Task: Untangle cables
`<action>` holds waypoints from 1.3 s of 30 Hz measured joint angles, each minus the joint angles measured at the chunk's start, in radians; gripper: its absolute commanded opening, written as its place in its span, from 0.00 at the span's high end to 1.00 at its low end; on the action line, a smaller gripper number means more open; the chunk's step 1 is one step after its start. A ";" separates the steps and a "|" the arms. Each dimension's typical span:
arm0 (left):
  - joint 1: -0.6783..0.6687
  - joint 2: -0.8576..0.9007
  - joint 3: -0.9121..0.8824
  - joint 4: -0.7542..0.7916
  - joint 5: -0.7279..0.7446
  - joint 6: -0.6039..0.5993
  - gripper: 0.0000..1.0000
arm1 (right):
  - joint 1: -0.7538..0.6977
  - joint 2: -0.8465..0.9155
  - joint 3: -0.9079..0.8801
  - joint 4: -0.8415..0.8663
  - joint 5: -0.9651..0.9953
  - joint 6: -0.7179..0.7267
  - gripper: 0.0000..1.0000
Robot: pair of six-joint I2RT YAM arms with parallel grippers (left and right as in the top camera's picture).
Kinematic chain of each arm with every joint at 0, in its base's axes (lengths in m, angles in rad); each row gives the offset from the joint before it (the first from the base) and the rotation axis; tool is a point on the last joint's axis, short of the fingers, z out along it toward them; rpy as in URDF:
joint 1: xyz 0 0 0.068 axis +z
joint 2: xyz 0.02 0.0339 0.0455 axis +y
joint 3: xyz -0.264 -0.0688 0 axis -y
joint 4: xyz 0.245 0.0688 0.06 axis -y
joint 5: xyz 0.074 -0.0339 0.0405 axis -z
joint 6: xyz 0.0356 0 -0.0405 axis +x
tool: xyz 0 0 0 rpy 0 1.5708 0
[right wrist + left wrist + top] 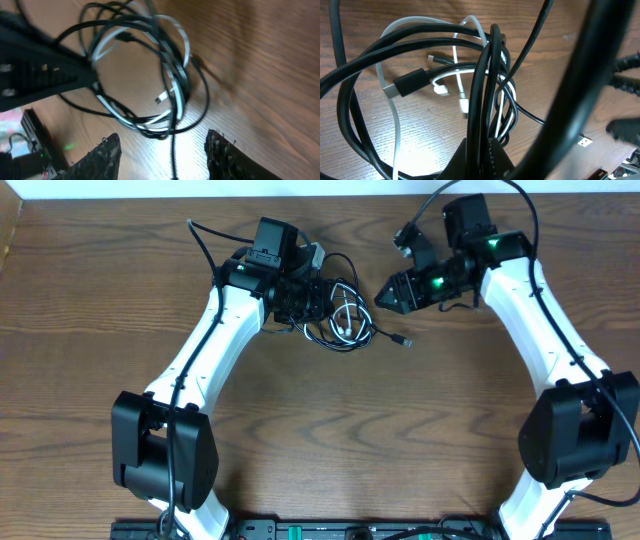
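Cables (340,315) hang in one tangled bundle above the wooden table (320,430), at its far middle part, between the two grippers. The bundle is made of thin black cables (485,85) and a thin white cable (396,125). Both are wound in several loose loops, and the loops pass through one another. The black loops are the bigger ones and go around the outside. The white strands run mostly inside them, and they cross under the black ones in some places.

In the left wrist view a black plug (410,82) with a silver tip points into the middle of the loops. A small white plug (464,106) hangs in the air close to it. One black end with a little plug (405,340) leaves the bundle and hangs in the air at the right side.

The left gripper (482,155) is closed on several black strands, which stand up straight out of its tip. I cannot tell if a white strand is also in the grip.

The right gripper (162,135) is just beside the bundle, on its right. Its fingers (105,155) stand apart and hold nothing. In its wrist view one black strand shows in the gap between them.
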 measured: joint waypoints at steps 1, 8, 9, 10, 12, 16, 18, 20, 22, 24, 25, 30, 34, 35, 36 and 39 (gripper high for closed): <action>0.000 0.000 0.000 0.000 0.000 0.000 0.93 | 0.006 0.000 0.000 0.000 0.000 -0.003 0.53; 0.000 0.000 0.000 0.000 0.000 -0.001 0.93 | 0.100 0.022 0.000 0.055 0.106 -0.006 0.58; 0.000 0.000 0.000 0.000 0.000 -0.001 0.92 | 0.111 0.029 0.000 0.061 0.130 -0.006 0.60; 0.000 0.000 0.000 0.000 0.000 -0.001 0.93 | 0.124 0.040 0.000 0.064 0.157 -0.007 0.62; 0.000 0.000 0.000 -0.005 0.000 -0.001 0.93 | 0.143 0.070 0.000 0.066 0.204 -0.008 0.65; 0.000 0.000 0.000 -0.019 0.000 -0.001 0.93 | 0.155 0.132 0.000 0.069 0.265 -0.009 0.74; 0.000 0.000 0.000 -0.019 0.000 -0.001 0.93 | 0.155 0.150 0.000 0.076 0.282 -0.006 0.78; 0.000 0.000 0.000 -0.019 0.000 -0.001 0.93 | 0.155 0.158 -0.001 0.090 0.290 -0.009 0.80; 0.000 0.000 0.000 -0.019 0.000 -0.001 0.92 | 0.155 0.161 -0.001 0.107 0.296 -0.010 0.84; 0.000 0.000 0.000 -0.019 0.000 -0.001 0.93 | 0.158 0.166 -0.001 0.124 0.299 -0.011 0.91; 0.000 0.000 0.000 -0.019 0.000 -0.002 0.93 | 0.160 0.169 -0.001 0.129 0.299 -0.013 0.97; 0.000 0.000 0.000 -0.020 0.000 -0.009 0.93 | 0.170 0.200 -0.001 0.147 0.296 -0.014 0.99; 0.000 0.000 0.000 -0.020 0.000 -0.012 0.93 | 0.171 0.208 -0.001 0.156 0.304 0.014 0.99; 0.000 0.000 0.000 -0.019 0.000 -0.013 0.93 | 0.169 0.208 -0.001 0.158 0.319 0.043 0.99; 0.002 0.000 0.000 -0.019 0.000 -0.013 0.93 | 0.166 0.208 -0.001 0.158 0.329 0.070 0.99; 0.015 0.000 0.000 -0.019 0.001 -0.017 0.93 | 0.146 0.208 -0.001 0.154 0.358 0.162 0.99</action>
